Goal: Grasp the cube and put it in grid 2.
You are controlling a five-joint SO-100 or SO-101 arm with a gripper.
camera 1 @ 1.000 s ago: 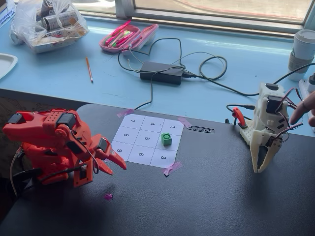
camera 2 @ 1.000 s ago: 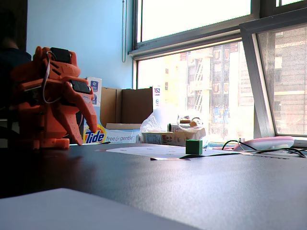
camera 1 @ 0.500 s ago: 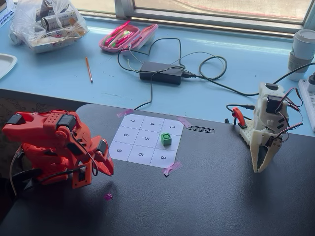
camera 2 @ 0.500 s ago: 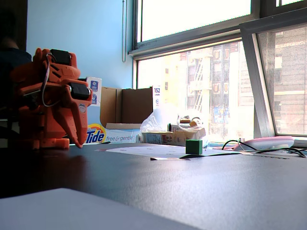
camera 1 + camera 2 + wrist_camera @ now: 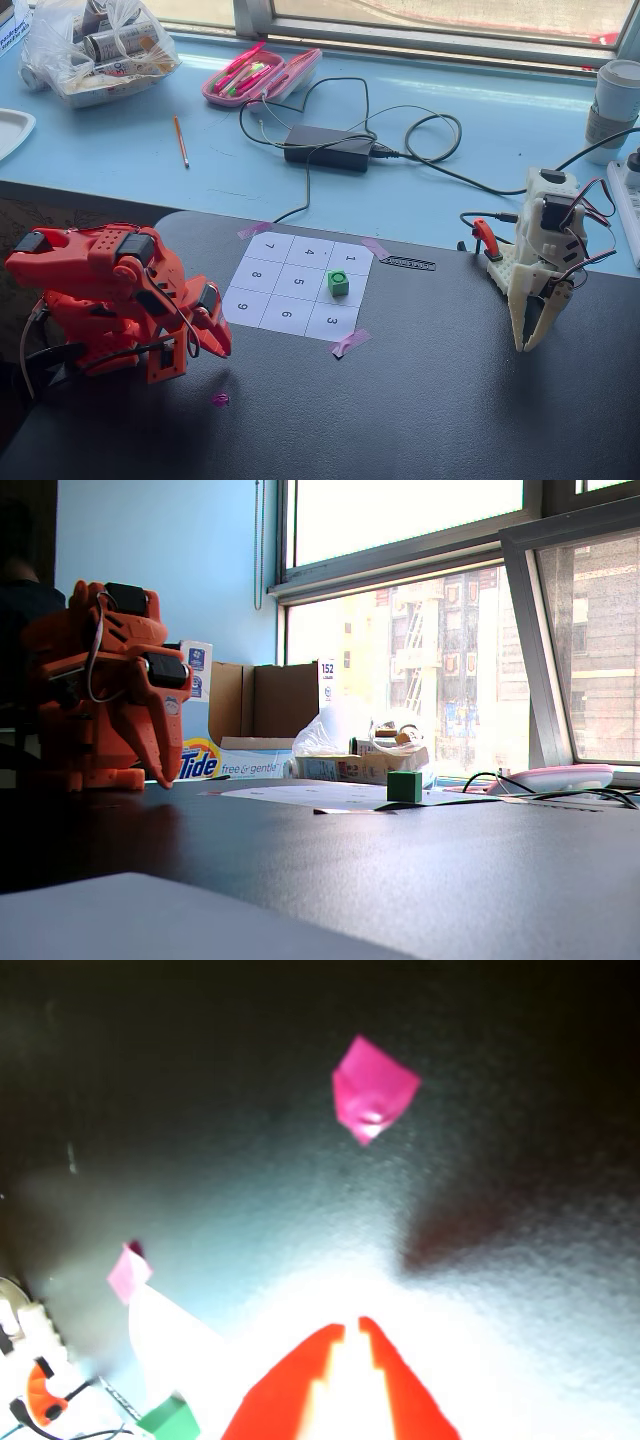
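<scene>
The green cube [image 5: 338, 283] stands on the numbered paper sheet [image 5: 270, 290], on the middle cell of the right column between the cells "1" and "3", covering that cell's digit. It also shows in another fixed view [image 5: 404, 786] and at the bottom left of the wrist view [image 5: 170, 1420]. My orange gripper [image 5: 222, 348] hangs folded at the left, well apart from the cube, pointing down at the dark table. Its jaws [image 5: 352, 1326] stand nearly together with nothing between them. It also shows at the left in a fixed view [image 5: 160, 776].
A pink tape scrap [image 5: 220, 399] lies on the table under my gripper, also in the wrist view [image 5: 372, 1088]. Pink tape [image 5: 350, 343] holds the sheet's corners. A white arm [image 5: 540, 270] stands at the right. A power brick [image 5: 328, 148], cables and a pencil case [image 5: 262, 75] lie behind.
</scene>
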